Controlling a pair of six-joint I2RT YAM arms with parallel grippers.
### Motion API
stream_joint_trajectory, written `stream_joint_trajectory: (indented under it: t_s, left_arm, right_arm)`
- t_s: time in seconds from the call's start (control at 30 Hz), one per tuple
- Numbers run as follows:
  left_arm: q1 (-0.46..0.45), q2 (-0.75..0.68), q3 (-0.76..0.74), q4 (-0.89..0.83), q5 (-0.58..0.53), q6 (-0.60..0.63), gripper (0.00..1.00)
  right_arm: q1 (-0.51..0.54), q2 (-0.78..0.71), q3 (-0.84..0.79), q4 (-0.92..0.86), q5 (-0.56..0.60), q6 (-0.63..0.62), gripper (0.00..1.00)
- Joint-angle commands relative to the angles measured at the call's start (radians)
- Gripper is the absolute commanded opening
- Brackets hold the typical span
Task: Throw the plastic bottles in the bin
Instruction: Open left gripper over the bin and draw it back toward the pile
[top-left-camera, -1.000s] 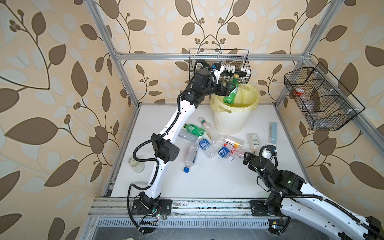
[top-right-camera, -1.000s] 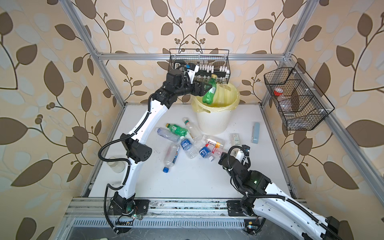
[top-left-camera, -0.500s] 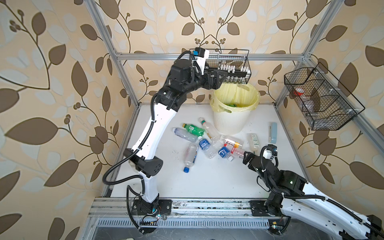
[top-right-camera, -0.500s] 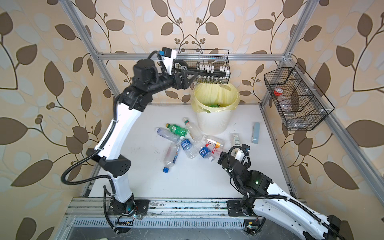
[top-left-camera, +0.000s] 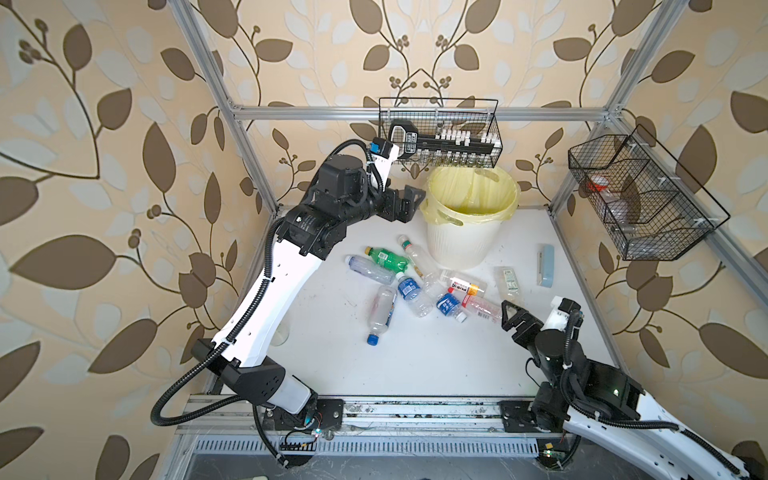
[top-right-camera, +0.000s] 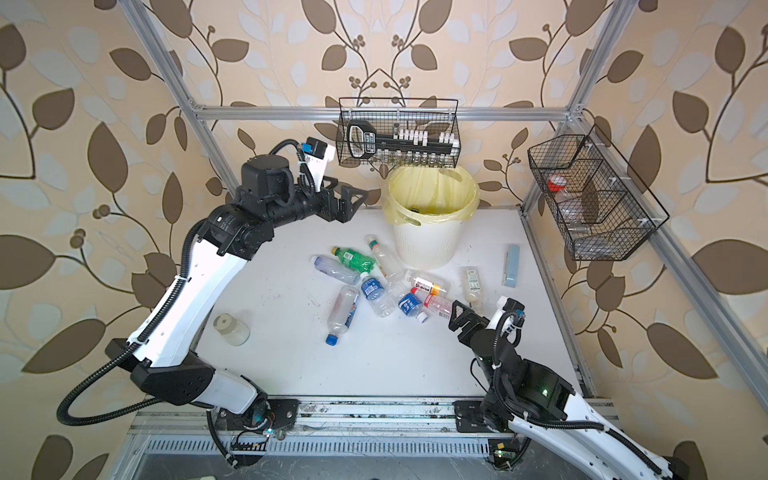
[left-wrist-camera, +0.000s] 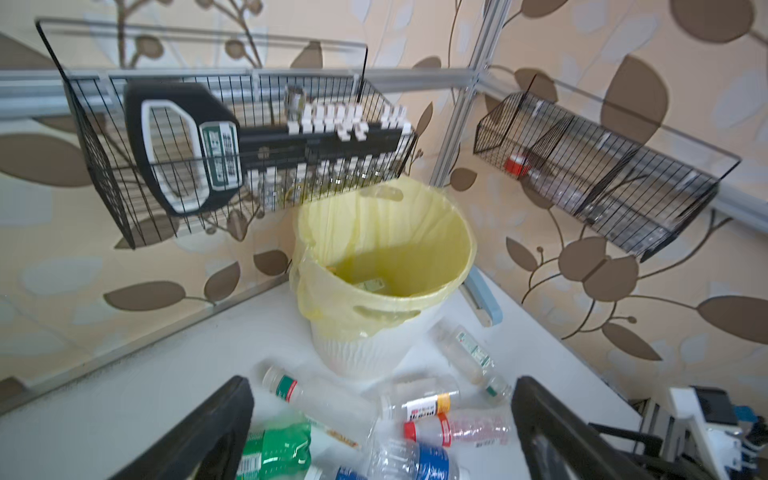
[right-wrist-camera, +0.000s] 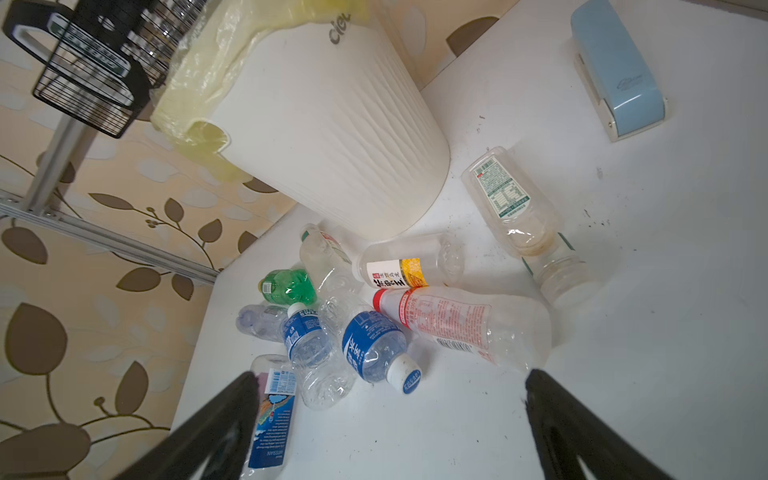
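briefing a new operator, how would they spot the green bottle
Start at the cream bin at the table's back. Left of its foot, in the bottle pile, lies the green bottle. It alone has a green body and yellow cap; its neighbours are clear.

Bright, even light fills both top views. The white bench (top-left-camera: 415, 365) is evenly lit, with only faint, soft shadows under the plastic bottles (top-left-camera: 381, 309). The frame rails (top-left-camera: 415, 113) look straight, with no visible bowing. The left wrist view is smeared: the wire basket (left-wrist-camera: 104, 174) shows doubled lines and the wallpaper (left-wrist-camera: 623, 104) is soft. The right wrist view is sharper, with readable labels, though the fingers (right-wrist-camera: 199, 440) of the right claw (right-wrist-camera: 392, 373) are dark and out of focus. The bin (right-wrist-camera: 332, 124) wall is bright without harsh glare.
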Motion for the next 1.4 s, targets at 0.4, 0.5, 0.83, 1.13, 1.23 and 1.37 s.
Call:
stream_joint_trajectory:
  t_s: [0.4,0.5,0.83,1.13,1.23,1.37]
  left_arm:
    - [0.002,-0.182,-0.354,0.050,-0.147,0.105,0.99]
    - [0.005,-0.218,-0.449,0.069,-0.173,0.131,0.99]
    - [0.046,-0.299,-0.635,0.072,-0.148,0.132,0.99]
    - [0.132,-0.321,-0.700,0.075,-0.082,0.171,0.99]
    - [0.147,-0.321,-0.745,0.079,-0.084,0.228,0.99]
    - [0.183,-0.326,-0.833,0.119,-0.105,0.247,0.99]
  right_arm:
    - [0.008,0.185,0.023,-0.025,-0.056,0.011,1.00]
    - [0.014,0.254,0.019,0.034,-0.089,0.002,1.00]
    - [0.017,0.361,0.023,0.133,-0.147,-0.023,1.00]
    - [0.017,0.393,0.016,0.119,-0.197,0.002,1.00]
    - [0.020,0.410,0.015,0.113,-0.206,0.022,1.00]
    - [0.026,0.439,0.018,0.130,-0.220,0.020,1.00]
